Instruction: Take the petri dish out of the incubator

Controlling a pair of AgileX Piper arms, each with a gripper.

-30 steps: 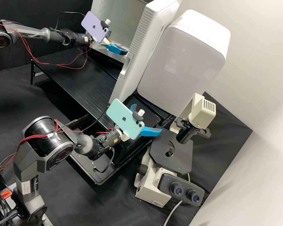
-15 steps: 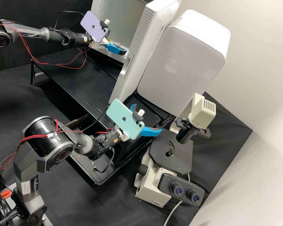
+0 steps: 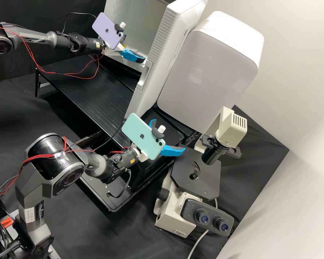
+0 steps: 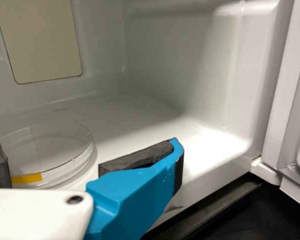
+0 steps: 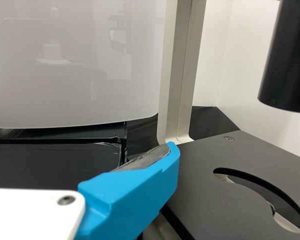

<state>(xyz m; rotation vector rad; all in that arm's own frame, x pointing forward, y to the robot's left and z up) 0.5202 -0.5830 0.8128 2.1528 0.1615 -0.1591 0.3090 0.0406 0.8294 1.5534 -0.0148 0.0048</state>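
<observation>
A clear petri dish [image 4: 45, 155] with a yellow tag lies flat on the white floor inside the incubator [image 4: 190, 75]. My left gripper [image 4: 82, 142] is open inside the chamber, and the dish lies between its two fingers; the blue finger [image 4: 140, 185] is just beside the rim. From the high view, the left gripper [image 3: 133, 55] sits at the mouth of the incubator [image 3: 162, 43], whose door stands swung open. My right gripper [image 3: 167, 142] hangs open and holds nothing, above the microscope stage [image 5: 240, 175], with one blue finger [image 5: 140, 185] showing.
A white microscope [image 3: 190, 201] stands at the front right, its black condenser [image 5: 290, 55] hanging over the stage. A black raised shelf [image 3: 90, 90] runs along in front of the incubator. Black cloth covers the bench [image 3: 25, 108].
The left gripper has shifted very slightly to the left at the incubator mouth. The right arm has kept still.
</observation>
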